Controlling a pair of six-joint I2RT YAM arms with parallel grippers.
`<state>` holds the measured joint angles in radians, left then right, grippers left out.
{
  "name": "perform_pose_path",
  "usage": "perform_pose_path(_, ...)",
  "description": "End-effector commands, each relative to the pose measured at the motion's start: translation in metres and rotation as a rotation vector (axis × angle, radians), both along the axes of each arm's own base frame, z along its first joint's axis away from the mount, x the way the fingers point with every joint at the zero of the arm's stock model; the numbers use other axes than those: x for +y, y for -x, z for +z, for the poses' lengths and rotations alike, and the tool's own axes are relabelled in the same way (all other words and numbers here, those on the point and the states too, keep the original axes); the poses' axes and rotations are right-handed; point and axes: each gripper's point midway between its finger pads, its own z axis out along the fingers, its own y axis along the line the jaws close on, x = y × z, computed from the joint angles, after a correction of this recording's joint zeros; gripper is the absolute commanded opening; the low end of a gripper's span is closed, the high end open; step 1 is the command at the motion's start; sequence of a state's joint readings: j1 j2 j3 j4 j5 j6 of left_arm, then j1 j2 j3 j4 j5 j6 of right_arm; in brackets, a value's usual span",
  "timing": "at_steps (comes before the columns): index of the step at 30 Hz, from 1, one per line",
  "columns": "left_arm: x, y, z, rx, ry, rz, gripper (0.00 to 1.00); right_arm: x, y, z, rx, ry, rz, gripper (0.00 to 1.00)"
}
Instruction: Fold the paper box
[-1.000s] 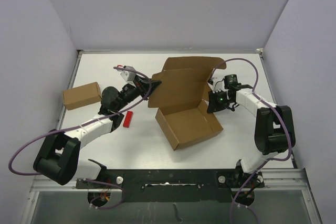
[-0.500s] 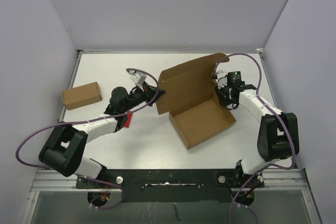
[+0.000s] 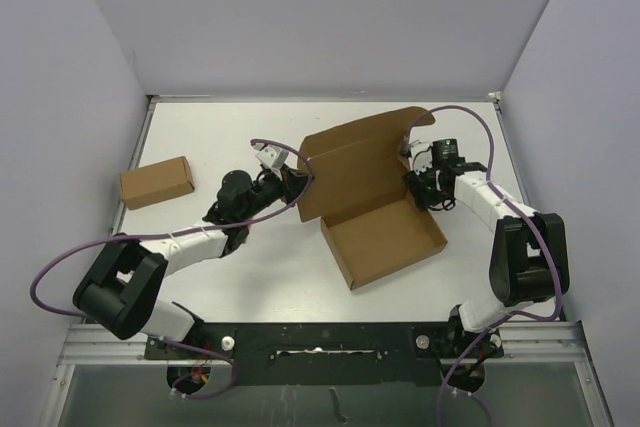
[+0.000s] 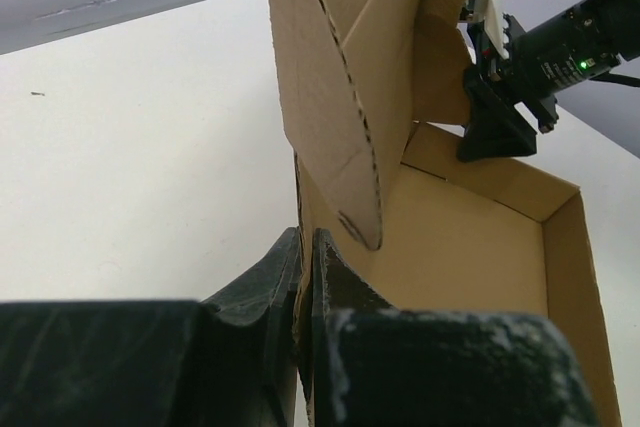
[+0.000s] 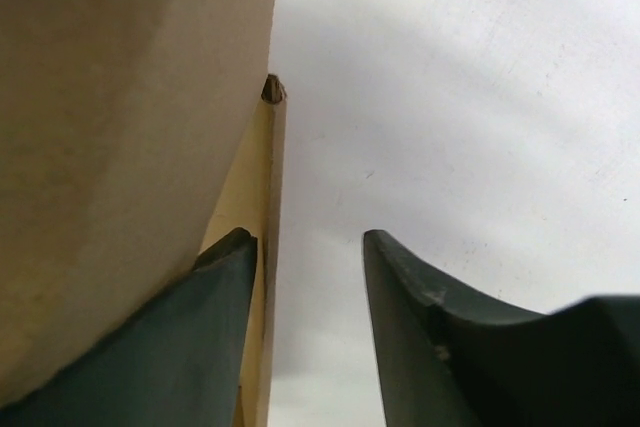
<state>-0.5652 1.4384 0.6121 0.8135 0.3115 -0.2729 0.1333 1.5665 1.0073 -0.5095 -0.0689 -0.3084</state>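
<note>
Firmly, the left gripper [image 4: 306, 247] clamps one edge of the large plain brown cardboard paper box [image 3: 385, 237], while the right gripper [image 5: 305, 247] stands spread around the opposite wall.

**Box dragged toward the right arm**
Over the last second the paper box [image 3: 385, 242] has slid rightward across the table, and its raised lid has turned slightly with it. The left gripper [image 3: 297, 184], pinching the lid's edge, has moved lower. The right gripper [image 3: 413, 187] has shifted slightly right and away.
</note>
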Motion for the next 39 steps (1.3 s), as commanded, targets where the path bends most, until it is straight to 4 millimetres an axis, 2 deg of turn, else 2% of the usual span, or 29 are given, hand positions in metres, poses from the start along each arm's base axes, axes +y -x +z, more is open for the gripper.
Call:
perform_pose_path(1,-0.027,0.025,0.030,-0.095,0.028,-0.112,0.00,0.059,0.038,-0.012,0.079,-0.059,0.430,0.50)
perform_pose_path(4,-0.025,0.024,0.032,-0.099,0.028,-0.100,0.00,0.058,0.043,-0.013,0.094,-0.070,0.431,0.57)
perform_pose_path(7,-0.025,0.024,0.033,-0.100,0.032,-0.091,0.00,0.066,0.051,-0.008,0.101,-0.141,0.457,0.65)
perform_pose_path(11,-0.025,0.025,0.035,-0.103,0.036,-0.092,0.00,0.076,0.053,0.007,0.087,-0.272,0.458,0.70)
perform_pose_path(21,-0.026,0.032,0.046,-0.148,0.046,-0.104,0.00,0.083,0.052,0.043,0.028,-0.496,0.417,0.80)
perform_pose_path(23,-0.024,0.031,0.048,-0.154,0.047,-0.095,0.00,0.079,0.051,0.042,0.014,-0.476,0.402,0.80)
perform_pose_path(30,-0.021,0.033,0.055,-0.184,0.047,-0.084,0.00,0.051,0.042,0.020,0.043,-0.324,0.323,0.77)
perform_pose_path(39,-0.010,0.034,0.075,-0.266,0.038,-0.042,0.00,0.040,0.041,0.018,0.026,-0.249,0.331,0.74)
